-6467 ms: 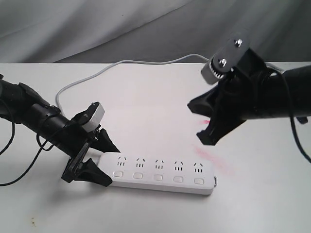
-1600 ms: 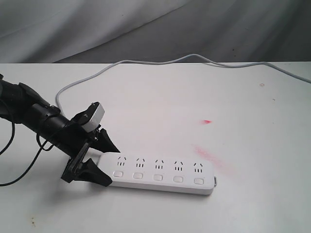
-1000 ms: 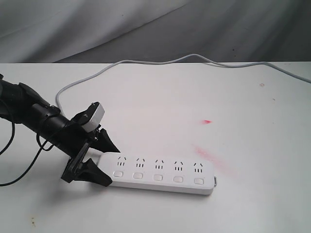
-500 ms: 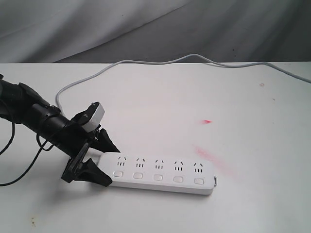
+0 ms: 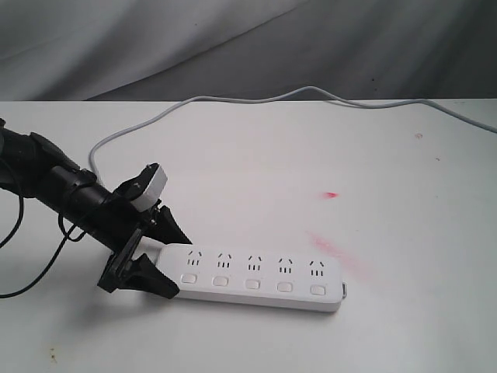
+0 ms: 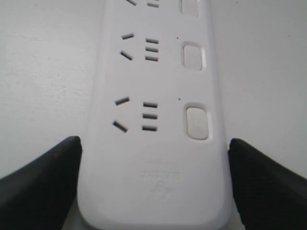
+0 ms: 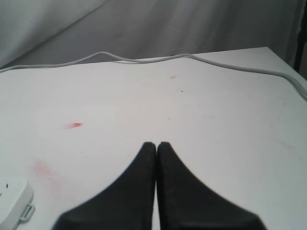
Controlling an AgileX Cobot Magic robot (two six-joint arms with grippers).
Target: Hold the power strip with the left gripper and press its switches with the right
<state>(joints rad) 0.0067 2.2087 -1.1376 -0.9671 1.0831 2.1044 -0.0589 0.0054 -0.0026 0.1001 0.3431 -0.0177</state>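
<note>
A white power strip [image 5: 256,277] lies flat on a white desk [image 5: 272,171], toward its near edge; the strip's five switches [image 5: 252,284] face up, and its grey cord [image 5: 233,99] loops away along the far edge. The left gripper [image 5: 174,266] clamps the strip's left end, one black finger [image 6: 45,175] against each long side. The right gripper [image 7: 156,146] shows only in its wrist view, fingers pressed together and holding nothing, above bare desk, apart from the strip's other end; a red smudge [image 5: 331,194] marks the desk nearby.
</note>
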